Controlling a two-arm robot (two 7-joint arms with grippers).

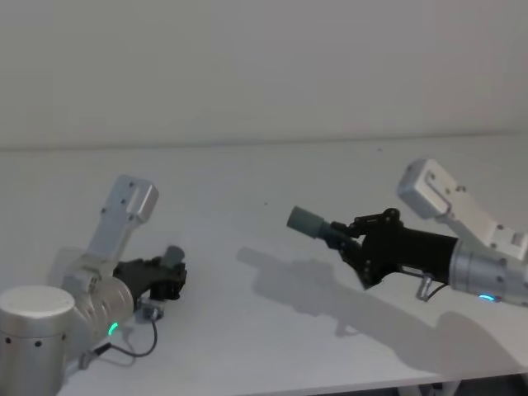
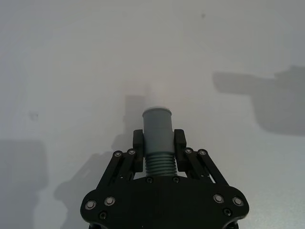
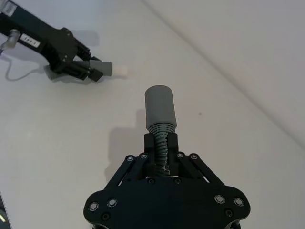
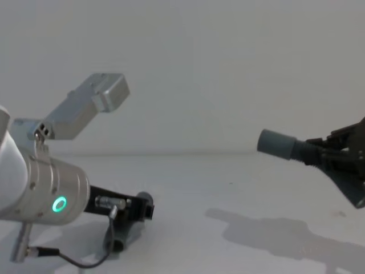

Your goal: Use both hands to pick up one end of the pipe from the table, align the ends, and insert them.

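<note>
Head view: left gripper (image 1: 171, 277) sits low at the near left of the table (image 1: 247, 177), fingers closed on the spigot piece (image 1: 173, 256). The right gripper (image 1: 351, 239) is at right, raised, clamped on the socket piece (image 1: 307, 221), whose wide cuff points left toward its partner. The 2 ends are well apart, w/ bare table between. Left wrist view: left gripper (image 2: 158, 149) nearly shut, pads on the rear part of the smooth cuff of the spigot piece (image 2: 157, 126). Right wrist view: right gripper (image 3: 161, 144) closed to hose width on the ribs of the socket piece (image 3: 160, 107). Farther off, the spigot piece's white tip (image 3: 121, 71) juts from the other cuff, aimed across rather than at the socket. Chest view: socket piece (image 4: 276, 144) held clear above the table; spigot piece (image 4: 144, 200) much lower, its free end drooping close to the surface, contact can't be told. Risks, as judged: the ends differ in height & heading, so a hasty approach would likely drive the tip against the socket rim, not into it. Only the right grip sits on flexible ribs, so a push could bend or swivel a piece in the jaws. The low piece may also drag on the table when raised. Count: 2 grippers, 2 hose pieces, 1 white tip, 1 table.
</note>
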